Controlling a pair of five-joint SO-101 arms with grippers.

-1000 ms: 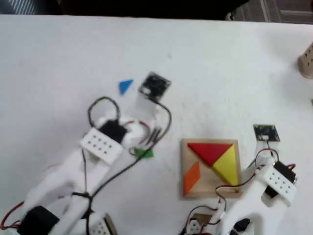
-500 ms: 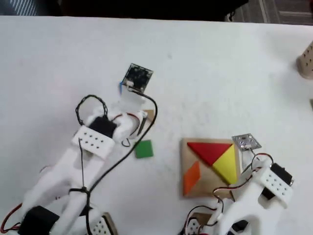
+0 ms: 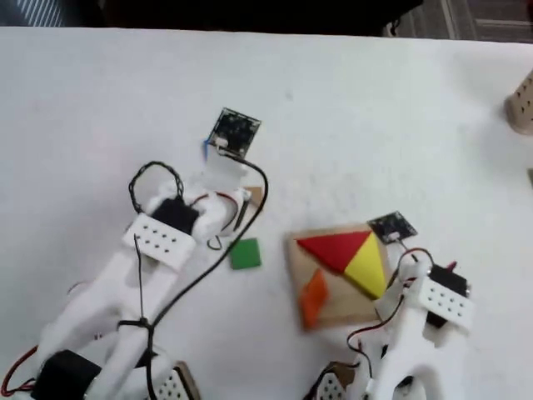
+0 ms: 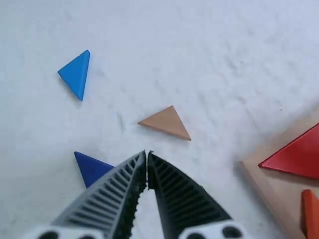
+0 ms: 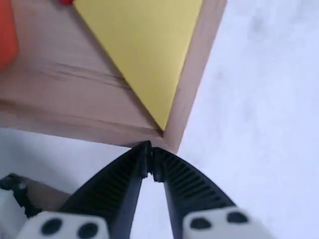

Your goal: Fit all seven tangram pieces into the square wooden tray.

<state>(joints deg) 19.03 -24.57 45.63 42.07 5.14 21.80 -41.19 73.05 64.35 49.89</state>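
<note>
Nearest, low over the white desk [image 3: 375, 108]: right tool [image 5: 150, 164], fingers pressed together, pinching nothing, tips right at an outer corner of the square wooden tray [image 5: 192, 94]. Touching the rim or just short of it, impossible to tell.

Next, the tray itself, lying askew on the desk in front of the right arm. Holds three pieces. Inside the corner by the right tool, the yellow triangle [image 5: 139, 45], one sharp point tucked into that corner. Edge to edge with it on the farther side, the red triangle [image 3: 333, 248]. Just beside those two, toward the tray's opposite wall, the orange piece [image 3: 314, 296], with bare wood around it.

Out on the desk between the two arms, near the tray but apart from it: green square [image 3: 245, 253], flat, close to the left arm's cable.

Farther on: left tool [image 4: 147, 167], fingers likewise closed tip to tip, gripping nothing, hanging over the desk. Partly hidden behind one finger, a dark blue triangle [image 4: 92, 167]. Just past the tips, a tan triangle [image 4: 167, 123], flat and untouched. Beyond both and apart from them, a light blue triangle [image 4: 76, 73].

Farthest, at the desk's right edge: a perforated beige object [image 3: 523, 104].
</note>
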